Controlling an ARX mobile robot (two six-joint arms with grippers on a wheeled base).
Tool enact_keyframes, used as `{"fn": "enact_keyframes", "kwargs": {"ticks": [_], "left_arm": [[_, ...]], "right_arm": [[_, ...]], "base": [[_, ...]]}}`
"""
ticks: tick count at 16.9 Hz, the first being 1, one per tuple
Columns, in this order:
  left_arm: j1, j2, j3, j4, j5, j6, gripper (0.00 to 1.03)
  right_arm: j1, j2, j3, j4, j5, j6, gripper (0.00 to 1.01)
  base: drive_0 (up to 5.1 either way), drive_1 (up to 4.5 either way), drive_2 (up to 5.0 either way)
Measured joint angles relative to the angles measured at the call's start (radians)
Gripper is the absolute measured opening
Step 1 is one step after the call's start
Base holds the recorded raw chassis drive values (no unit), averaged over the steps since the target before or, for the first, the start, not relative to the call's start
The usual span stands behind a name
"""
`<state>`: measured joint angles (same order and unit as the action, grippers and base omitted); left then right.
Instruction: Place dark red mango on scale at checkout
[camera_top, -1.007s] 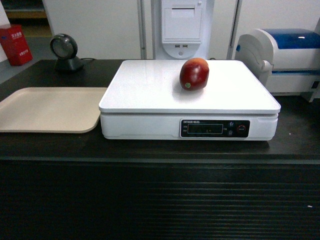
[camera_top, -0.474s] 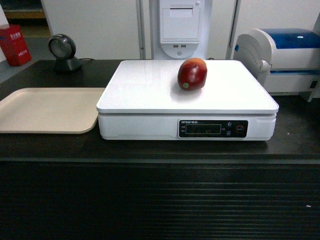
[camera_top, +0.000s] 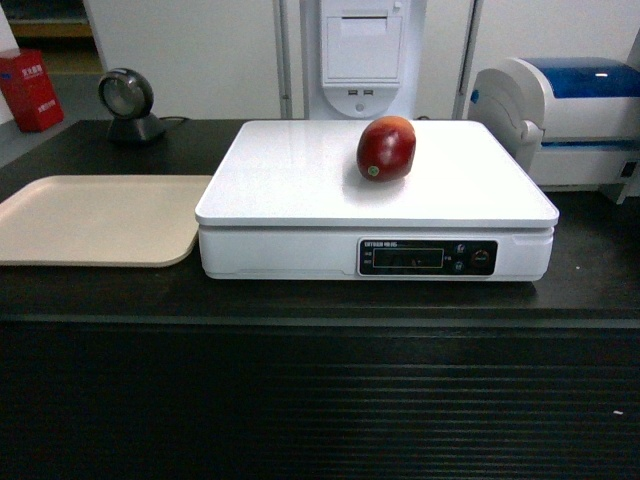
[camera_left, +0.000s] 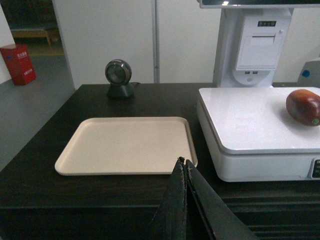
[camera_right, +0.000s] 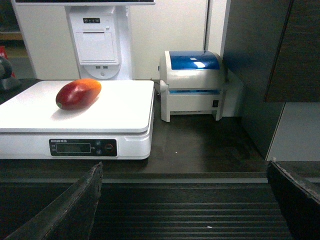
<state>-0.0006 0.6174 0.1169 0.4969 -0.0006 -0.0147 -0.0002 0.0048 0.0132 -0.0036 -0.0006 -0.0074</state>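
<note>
Nothing on the bench is changing place against the earlier head pictures; only the whole scene is sliding a touch sideways in frame, so the camera itself is drifting slightly. The dark red mango (camera_top: 386, 149) is lying on its side on the white platform of the scale (camera_top: 300, 180), toward the platform's back edge and a little right of its middle, with its orange-yellow end pointing away and up. The scale is sitting on the black top of the checkout (camera_top: 320, 300), its black display panel facing the ribbed front edge. A beige tray (camera_top: 95, 218) is lying flat just beside the scale on the left side of the bench, and a round black scanner (camera_top: 127, 102) is standing near the back left corner. A white-and-blue printer (camera_top: 565, 115) is standing at the right, behind the scale's right back corner. The left tool (camera_left: 184, 162) is hanging clenched in front of the bench's front edge, its fingers pressed together with nothing between them. The right tool (camera_right: 185, 175) is hanging released, its two fingers spread wide apart, also short of the front edge and well apart from the mango.
</note>
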Motion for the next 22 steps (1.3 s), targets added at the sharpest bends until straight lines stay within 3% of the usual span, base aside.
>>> {"fn": "enact_keyframes", "kwargs": {"ticks": [11,13,22], "left_arm": [[0.0,-0.201,-0.073,-0.127,0.0,0.0,0.02],[0.0,-0.235,-0.108,-0.108,0.0,0.0,0.02],[0.0,-0.426,-0.108,-0.304,0.0,0.0,0.02]], "right_arm": [[0.0,0.0,0.0,0.0,0.0,0.0,0.98],[0.0,0.0,0.0,0.0,0.0,0.0,0.98],[0.0,0.0,0.0,0.0,0.0,0.0,0.98]], "base": [[0.0,0.0,0.0],[0.0,0.0,0.0],[0.0,0.0,0.0]]}}
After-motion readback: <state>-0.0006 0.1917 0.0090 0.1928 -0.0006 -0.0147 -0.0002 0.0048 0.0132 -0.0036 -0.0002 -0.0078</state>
